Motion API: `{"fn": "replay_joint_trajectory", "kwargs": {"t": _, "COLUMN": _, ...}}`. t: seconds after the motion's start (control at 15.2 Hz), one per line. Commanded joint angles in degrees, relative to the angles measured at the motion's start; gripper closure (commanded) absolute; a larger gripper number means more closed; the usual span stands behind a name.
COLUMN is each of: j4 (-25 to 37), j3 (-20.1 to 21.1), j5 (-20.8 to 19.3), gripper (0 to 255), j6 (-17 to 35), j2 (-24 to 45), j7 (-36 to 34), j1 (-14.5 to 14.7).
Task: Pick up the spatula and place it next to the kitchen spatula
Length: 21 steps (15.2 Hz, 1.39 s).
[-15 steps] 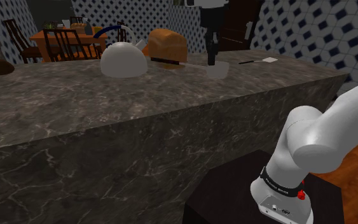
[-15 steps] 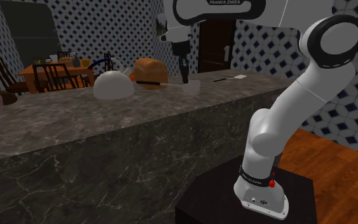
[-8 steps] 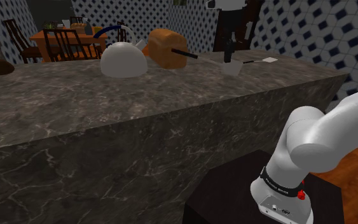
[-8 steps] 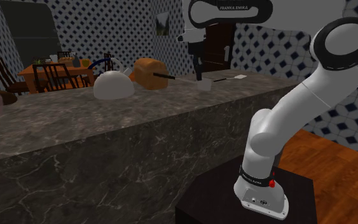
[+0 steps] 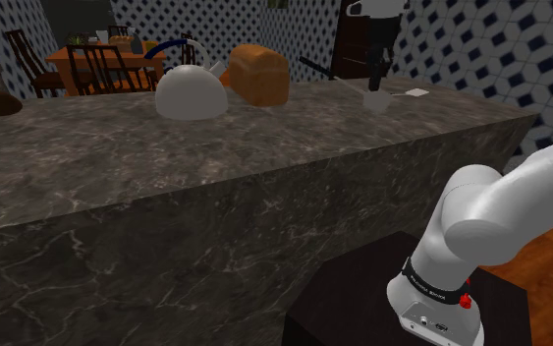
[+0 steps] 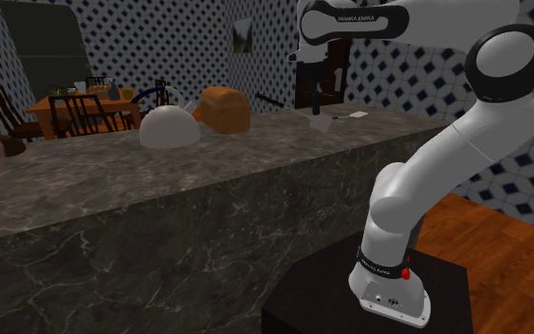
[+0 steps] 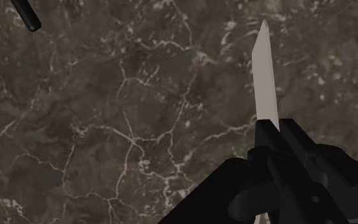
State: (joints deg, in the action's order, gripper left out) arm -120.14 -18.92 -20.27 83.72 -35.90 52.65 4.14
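Your gripper (image 5: pixel 376 81) (image 6: pixel 315 102) (image 7: pixel 278 137) is clamped on the spatula (image 5: pixel 377 99) (image 6: pixel 320 122) (image 7: pixel 264 76), with its pale blade pointing down at the marble counter (image 5: pixel 264 147) and its black handle sticking out sideways. The spatula hangs just beside the kitchen spatula (image 5: pixel 415 92) (image 6: pixel 357 114), at that one's handle end. Whether the blade touches the counter, you can't tell.

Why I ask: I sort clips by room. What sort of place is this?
Probably a home kitchen opening onto a dining area: a marbled counter with a kettle and bread, a spatula over it, and a dining table with chairs behind.
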Motion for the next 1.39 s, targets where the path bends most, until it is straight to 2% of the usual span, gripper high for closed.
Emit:
{"fn": "replay_joint_trajectory", "kwargs": {"t": 0.0, "j4": 0.86, "j3": -2.31, "j5": -1.28, "gripper": 255, "j6": 0.45, "j2": 0.48, "j7": 2.78, "j1": -0.6}}
{"fn": "replay_joint_trajectory", "kwargs": {"t": 0.99, "j4": -11.15, "j3": -4.63, "j5": -3.32, "gripper": 255, "j6": 10.35, "j2": -1.76, "j7": 1.33, "j1": -1.69}}
{"fn": "replay_joint_trajectory", "kwargs": {"t": 1.32, "j4": -11.15, "j3": -4.59, "j5": -3.29, "gripper": 255, "j6": 10.36, "j2": -1.74, "j7": 1.36, "j1": -1.75}}
